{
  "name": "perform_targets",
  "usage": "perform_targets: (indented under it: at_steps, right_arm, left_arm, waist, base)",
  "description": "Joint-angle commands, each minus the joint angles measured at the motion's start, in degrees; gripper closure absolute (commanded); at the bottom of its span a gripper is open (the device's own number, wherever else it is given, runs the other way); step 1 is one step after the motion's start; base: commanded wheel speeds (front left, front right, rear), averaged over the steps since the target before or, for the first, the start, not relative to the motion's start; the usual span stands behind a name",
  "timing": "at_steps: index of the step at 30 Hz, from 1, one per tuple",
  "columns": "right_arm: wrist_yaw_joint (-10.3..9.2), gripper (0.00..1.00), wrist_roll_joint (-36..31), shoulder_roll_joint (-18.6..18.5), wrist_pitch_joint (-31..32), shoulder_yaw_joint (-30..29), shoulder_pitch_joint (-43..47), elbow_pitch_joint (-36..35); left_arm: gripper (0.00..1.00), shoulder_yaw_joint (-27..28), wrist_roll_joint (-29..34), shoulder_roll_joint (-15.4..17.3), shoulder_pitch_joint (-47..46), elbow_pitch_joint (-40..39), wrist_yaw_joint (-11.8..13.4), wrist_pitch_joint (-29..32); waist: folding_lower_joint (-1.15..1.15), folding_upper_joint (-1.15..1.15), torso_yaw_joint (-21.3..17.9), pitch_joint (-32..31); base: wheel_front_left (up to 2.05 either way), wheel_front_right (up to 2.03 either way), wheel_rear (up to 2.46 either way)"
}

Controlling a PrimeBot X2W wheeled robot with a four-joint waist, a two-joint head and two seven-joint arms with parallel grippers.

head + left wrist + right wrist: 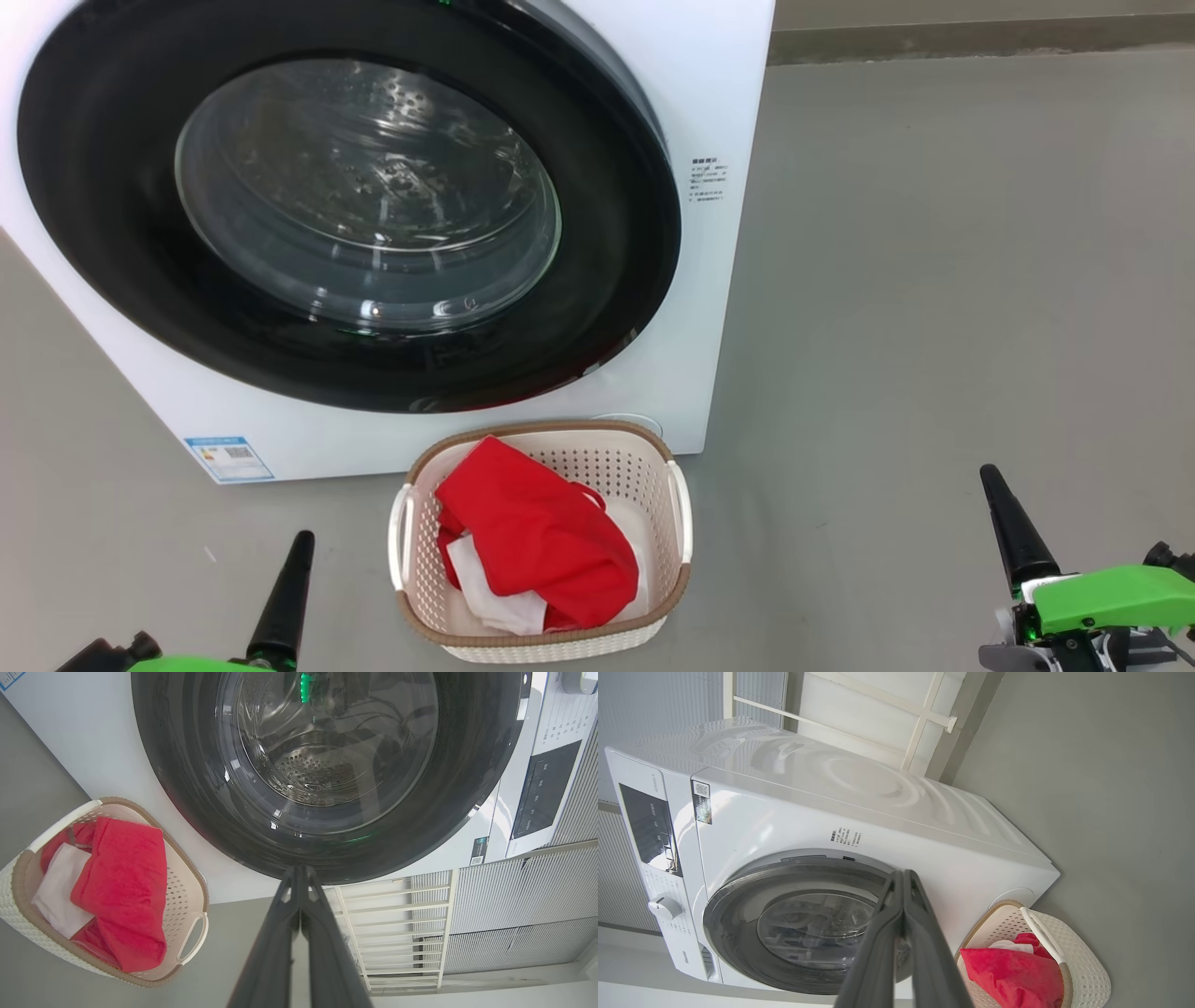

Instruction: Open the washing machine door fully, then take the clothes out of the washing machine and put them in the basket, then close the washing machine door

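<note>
In front of the washing machine, the head view shows the basket on the floor just beside its lower front edge, with the clothes heaped inside. The washing machine door lies flush against the front. Further from the machine, the left gripper and right gripper hang low, well apart, each with its fingers pressed together on nothing. All three steps look done.

The left wrist view looks straight at the door, beyond the closed tips of the left gripper. Through the glass the steel drum seems bare, which the glare in the head view hides. The control panel on the machine's front also shows here.

The right wrist view, past its own closed tips, adds the machine's side and a knob.

The clothes look soft, light and limp; I would pinch a raised fold near the top of the heap. The door is stiff and its glossy rim is probably slippery, so I would hook it at the outer edge.
</note>
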Motion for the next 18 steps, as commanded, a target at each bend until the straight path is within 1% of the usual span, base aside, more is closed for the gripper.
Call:
perform_targets:
  at_steps: [1, 18]
  right_arm:
    - [-0.03, 1.0, 1.94, -1.02, 0.45, 0.76, -3.26, -1.86]
    - [-0.04, 1.0, 11.48, -1.26, 3.14, 0.8, -4.51, -2.13]
  left_arm:
    - [1.0, 2.15, -1.76, 0.51, -2.45, -1.55, -0.35, 0.55]
    - [1.0, 3.82, -10.19, -0.39, -3.26, -1.66, -0.4, 3.25]
  waist:
    - [0.0, 0.0, -0.07, -0.05]
    - [0.0, 0.0, -0.85, -0.58]
  base:
    - [0.0, 0.0, 0.0]
    - [0.0, 0.0, 0.0]
